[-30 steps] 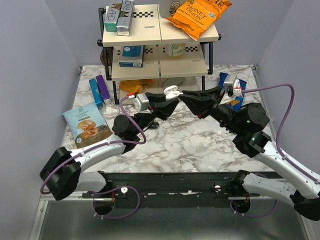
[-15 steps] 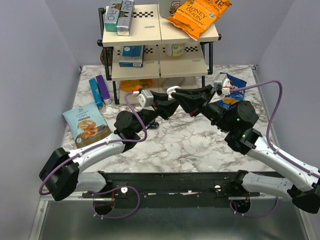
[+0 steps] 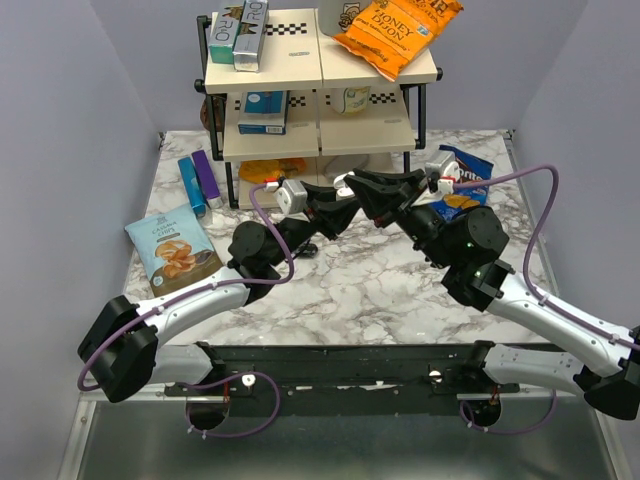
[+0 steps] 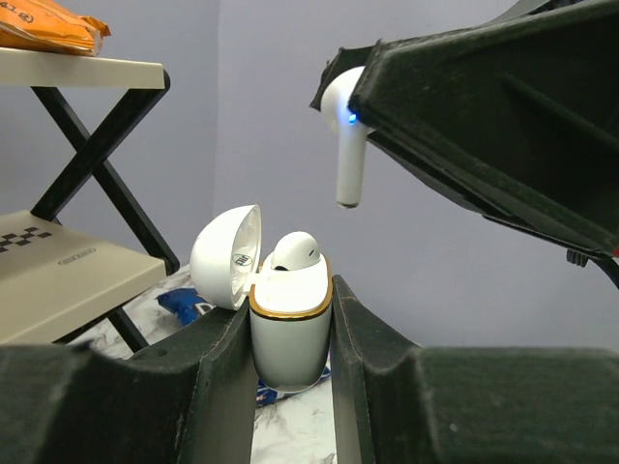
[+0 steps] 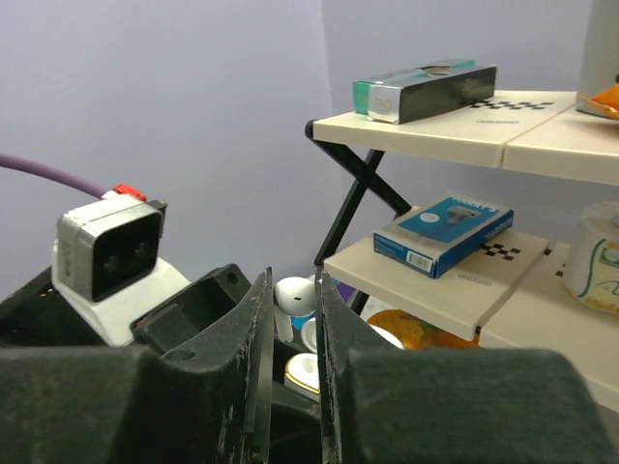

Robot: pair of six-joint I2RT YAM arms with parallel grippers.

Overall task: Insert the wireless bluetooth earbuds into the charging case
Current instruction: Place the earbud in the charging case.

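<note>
We're pinching an earbud (image 4: 346, 145) stem-down in the right gripper (image 5: 292, 285), just above and beside the open charging case (image 4: 288, 338) the left gripper (image 4: 290, 300) is clamping.

Charging case (image 4: 290, 338) clamped in left gripper (image 4: 288, 314): glossy white plastic, smooth, gold metallic-looking band at rim. Earbud (image 4: 346, 159) pinched in right gripper (image 5: 293, 290): same glossy white plastic. Jaws of both: matt black, faintly grainy plastic.
</note>
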